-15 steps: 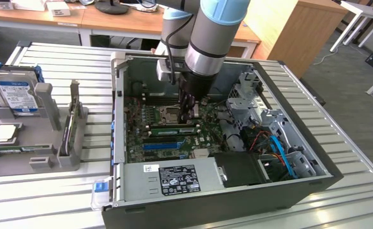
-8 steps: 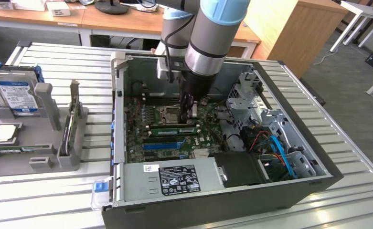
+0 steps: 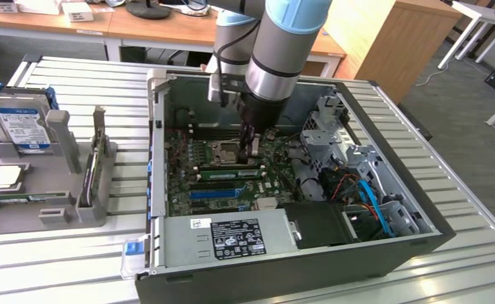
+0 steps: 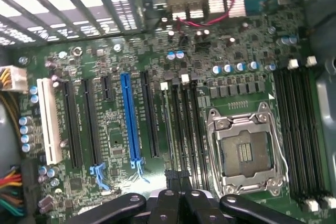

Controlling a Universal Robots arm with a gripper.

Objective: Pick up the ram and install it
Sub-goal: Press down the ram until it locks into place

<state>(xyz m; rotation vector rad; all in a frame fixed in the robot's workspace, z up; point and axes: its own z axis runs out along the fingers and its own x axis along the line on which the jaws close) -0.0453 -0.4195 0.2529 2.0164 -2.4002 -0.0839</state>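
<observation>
the gripper [image 4: 178,182] shows at the near edge of the wrist view, its black fingers [image 4: 169,178] pressed together with no gap between them and nothing held. it hangs just above the motherboard [image 4: 115,145], over the black memory slots [image 4: 181,129] that run beside the open cpu socket [image 4: 247,153]. further out on the board lie the long blue expansion slot [image 4: 130,119], the white slot [image 4: 48,119] and a second bank of black memory slots [image 4: 299,135] on the other side of the socket.

in the exterior view the arm [image 3: 281,57] reaches straight down into the open computer case [image 3: 383,250], and the gripper [image 3: 251,151] sits low over the board next to the cpu socket [image 3: 224,151]. the ram [image 3: 229,171], a long green stick, lies seated in a slot just on the near side of the socket, close beside the fingertips; whether they touch it cannot be told. nearer the camera the power supply [image 3: 230,234] with its black label fills the case's front corner. to the exterior view's left, well apart from the case, a grey holder [image 3: 52,212] carries a hard drive [image 3: 21,126] and an upright card [image 3: 90,174] on the slatted table [image 3: 61,266].
</observation>
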